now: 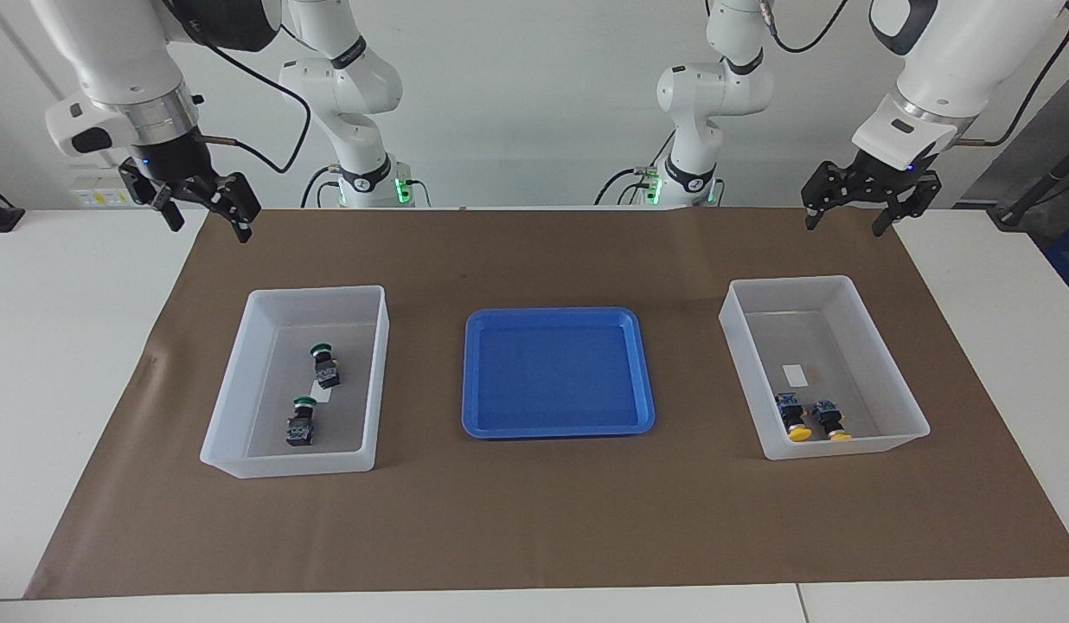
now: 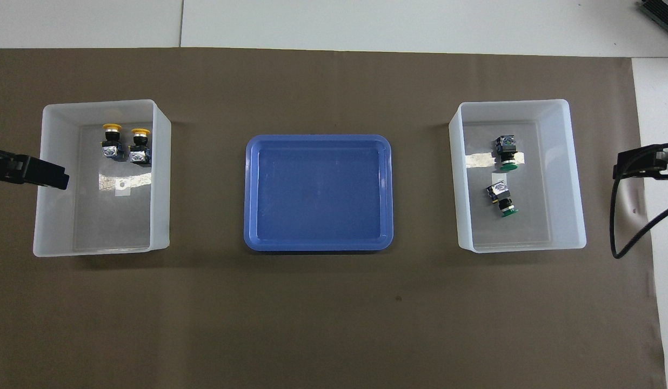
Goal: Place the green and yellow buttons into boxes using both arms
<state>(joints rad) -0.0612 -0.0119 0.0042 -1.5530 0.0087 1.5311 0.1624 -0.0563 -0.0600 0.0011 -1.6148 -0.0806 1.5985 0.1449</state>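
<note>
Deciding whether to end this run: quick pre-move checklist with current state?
1. Two green buttons in the box at the right arm's end: ok.
2. Two yellow buttons in the box at the left arm's end: ok.
3. Blue tray holds no buttons: ok.
4. Right tool open, holding nothing, raised over the mat's edge: ok.
5. Left tool open, holding nothing, raised over the mat's edge: ok.
</note>
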